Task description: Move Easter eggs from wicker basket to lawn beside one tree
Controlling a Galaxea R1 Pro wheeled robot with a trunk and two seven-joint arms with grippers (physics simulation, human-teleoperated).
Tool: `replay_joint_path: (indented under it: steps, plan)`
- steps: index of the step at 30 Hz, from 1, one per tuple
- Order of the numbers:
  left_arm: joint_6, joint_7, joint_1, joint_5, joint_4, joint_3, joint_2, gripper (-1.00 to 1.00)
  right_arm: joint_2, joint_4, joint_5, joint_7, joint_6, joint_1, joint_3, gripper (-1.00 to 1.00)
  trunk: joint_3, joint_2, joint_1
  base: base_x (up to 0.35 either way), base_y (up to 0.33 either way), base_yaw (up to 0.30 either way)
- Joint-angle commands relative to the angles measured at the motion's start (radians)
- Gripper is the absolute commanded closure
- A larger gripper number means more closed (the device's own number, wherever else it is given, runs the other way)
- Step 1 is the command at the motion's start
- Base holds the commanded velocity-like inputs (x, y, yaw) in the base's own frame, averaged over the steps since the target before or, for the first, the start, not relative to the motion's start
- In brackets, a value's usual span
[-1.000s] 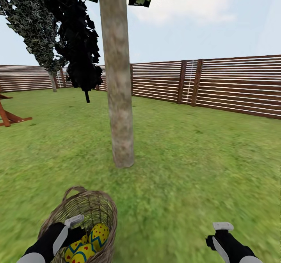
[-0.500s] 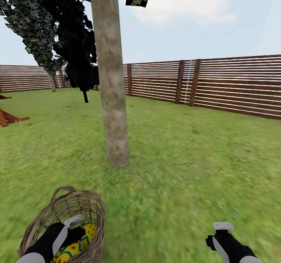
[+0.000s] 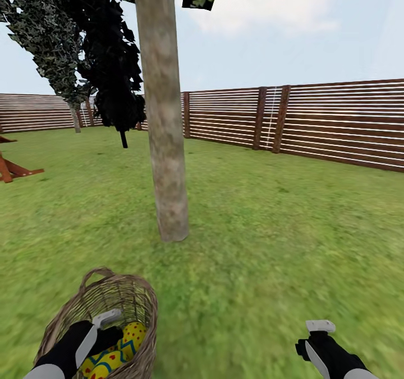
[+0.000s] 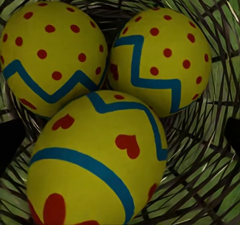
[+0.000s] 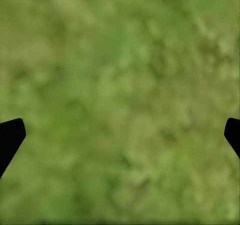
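Observation:
The wicker basket stands on the lawn at the lower left of the head view, a short way in front of the tree with its pale trunk. Inside lie three Easter eggs, yellow with blue zigzags and red marks. The left wrist view shows them close: one egg, a second and a third against the woven wall. My left gripper hangs open above them. Off at the lower right, my right gripper is open over bare grass.
A brown slatted fence rings the garden. A nearly black-leaved tree and a grey-green tree stand far back left. A wooden playset's leg shows at the left edge. Open grass spreads right of the trunk.
The whole head view swung, so tree and basket slid left, then a little back to the right. Both arms keep the same pose in the picture.

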Motion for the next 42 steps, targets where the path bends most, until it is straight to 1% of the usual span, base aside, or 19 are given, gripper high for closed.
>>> replay_joint_path:
  steps: [1,12,42]
  plan:
    - [0.006,0.003,0.000,0.010,-0.002,0.003,0.000,-1.00,-0.001,-0.002,-0.008,-0.006,0.006,0.000,0.008,-1.00,-0.001,0.000,0.000,0.000,0.029,0.000]
    - [0.005,0.003,0.000,0.010,-0.002,0.002,-0.001,-1.00,-0.002,-0.002,-0.008,-0.006,0.007,0.000,0.007,-1.00,-0.001,0.000,0.000,0.000,0.005,0.000]
    - [0.007,0.005,0.000,0.011,-0.002,0.003,-0.002,-1.00,-0.001,-0.002,-0.008,-0.006,0.007,0.000,0.008,-1.00,-0.117,-0.007,0.013,0.000,0.000,0.000]
